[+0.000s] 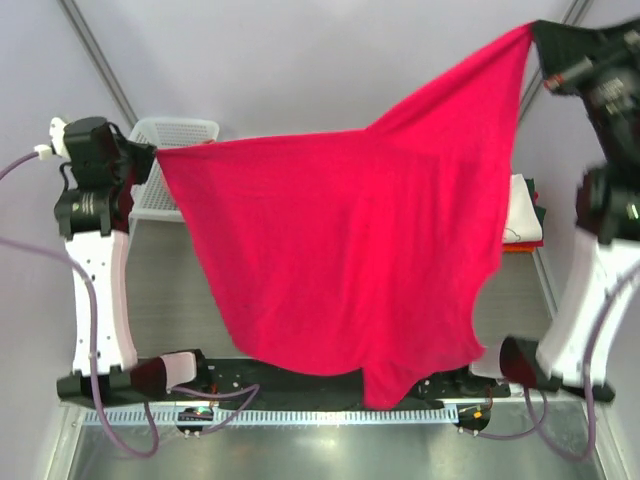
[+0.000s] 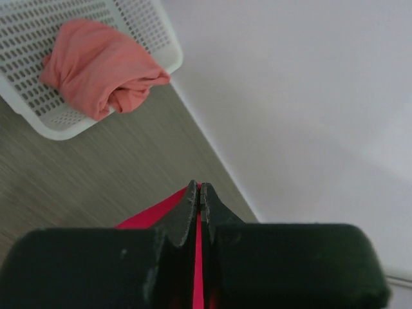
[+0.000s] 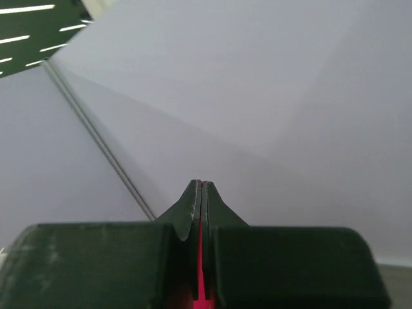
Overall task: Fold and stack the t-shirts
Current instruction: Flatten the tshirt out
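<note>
Crimson t-shirt (image 1: 340, 250) held spread in the air between both arms, above the table (image 1: 165, 290).
The left fingers (image 2: 187, 209) pinch one cloth corner near the far-left corner; the right fingers (image 3: 188, 206) pinch another, higher, over the far-right corner. The hanging cloth hides the table's middle. A white basket (image 1: 185, 130) at the far-left corner holds a crumpled orange shirt (image 2: 103, 67); folded shirts (image 1: 522, 215) lie stacked at the right edge.
</note>
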You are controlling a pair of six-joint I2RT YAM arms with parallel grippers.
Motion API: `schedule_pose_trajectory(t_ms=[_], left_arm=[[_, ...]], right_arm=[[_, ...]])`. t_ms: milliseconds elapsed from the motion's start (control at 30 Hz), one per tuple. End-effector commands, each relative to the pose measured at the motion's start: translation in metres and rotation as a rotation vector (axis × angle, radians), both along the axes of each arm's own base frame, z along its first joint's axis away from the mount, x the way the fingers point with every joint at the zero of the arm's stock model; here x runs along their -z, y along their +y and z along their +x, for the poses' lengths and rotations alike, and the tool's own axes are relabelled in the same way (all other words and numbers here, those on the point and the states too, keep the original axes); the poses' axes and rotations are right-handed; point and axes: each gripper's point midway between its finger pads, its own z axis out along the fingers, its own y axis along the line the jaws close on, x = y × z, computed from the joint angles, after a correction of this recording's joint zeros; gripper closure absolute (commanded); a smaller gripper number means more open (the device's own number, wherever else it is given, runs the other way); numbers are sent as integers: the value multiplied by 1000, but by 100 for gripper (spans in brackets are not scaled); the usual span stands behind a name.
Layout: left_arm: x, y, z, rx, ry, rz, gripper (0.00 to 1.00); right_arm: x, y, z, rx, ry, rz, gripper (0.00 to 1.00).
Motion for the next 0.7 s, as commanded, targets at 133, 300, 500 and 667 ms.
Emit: schedule_pose_trajectory(t_ms=[133,300,500,667], left_arm=[[-45,4,66,14,-133,-44,100],[-72,10,105,14,-164,-37,100],[-80,16,122,16,-190,-28,100],[-41,18,124,23,-151,-29,100]], right_arm=[[28,-13,155,-176,167,159,99],[1,-11,170,-283,43,222,99],[15,-9,178,-297,65,184,99],[40,0,167,-310,125,108,99]])
